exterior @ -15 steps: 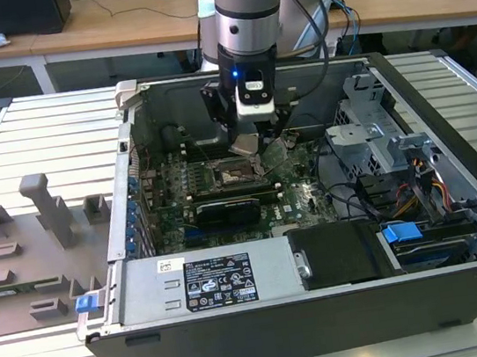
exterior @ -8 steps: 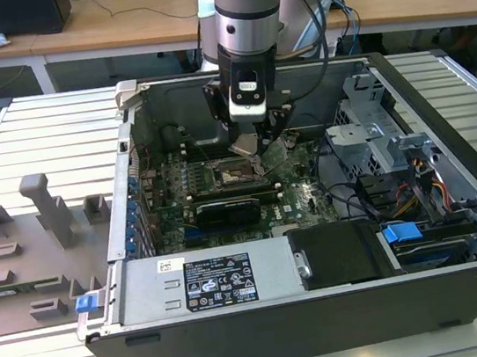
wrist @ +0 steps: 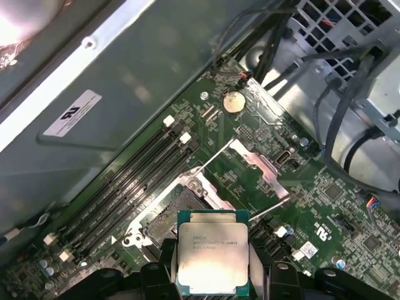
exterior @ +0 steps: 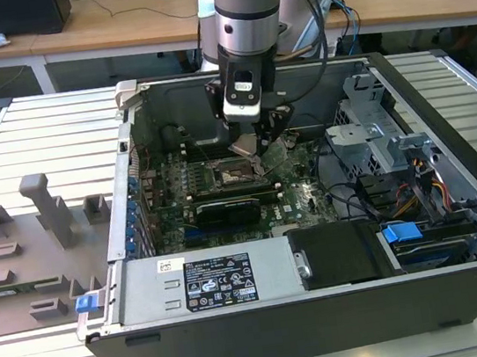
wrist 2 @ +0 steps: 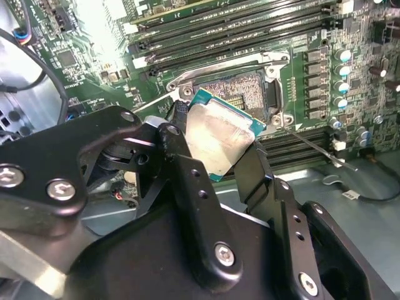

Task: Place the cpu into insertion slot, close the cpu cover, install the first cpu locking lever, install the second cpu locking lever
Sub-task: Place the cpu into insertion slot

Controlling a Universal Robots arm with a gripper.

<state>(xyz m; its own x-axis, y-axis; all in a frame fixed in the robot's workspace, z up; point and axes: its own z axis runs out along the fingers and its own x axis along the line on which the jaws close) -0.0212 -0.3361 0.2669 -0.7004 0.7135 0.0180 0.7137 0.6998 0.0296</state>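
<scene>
Second wrist view — cpu (wrist 2: 220, 139) in pincer (wrist 2: 215, 146)

- Open computer case (exterior: 287, 336) lying on a slatted metal table (exterior: 36, 127).
- Labelled power supply box (exterior: 204, 283) inside the case, along its nearest wall in the exterior view.
- Black drive cage (exterior: 338, 253) inside the case, just beside that box.
- Grey fixture tray (exterior: 19, 262) outside the case, on the exterior view's left.
- Wooden desks (exterior: 110, 23) beyond the case.
- Long black memory slots (wrist: 125, 187) and a coin battery (wrist: 233, 100) inside the case.

Vertical arm (exterior: 247, 17), downward pincer (wrist 2: 215, 142) tight on the cpu (wrist: 212, 253).
</scene>
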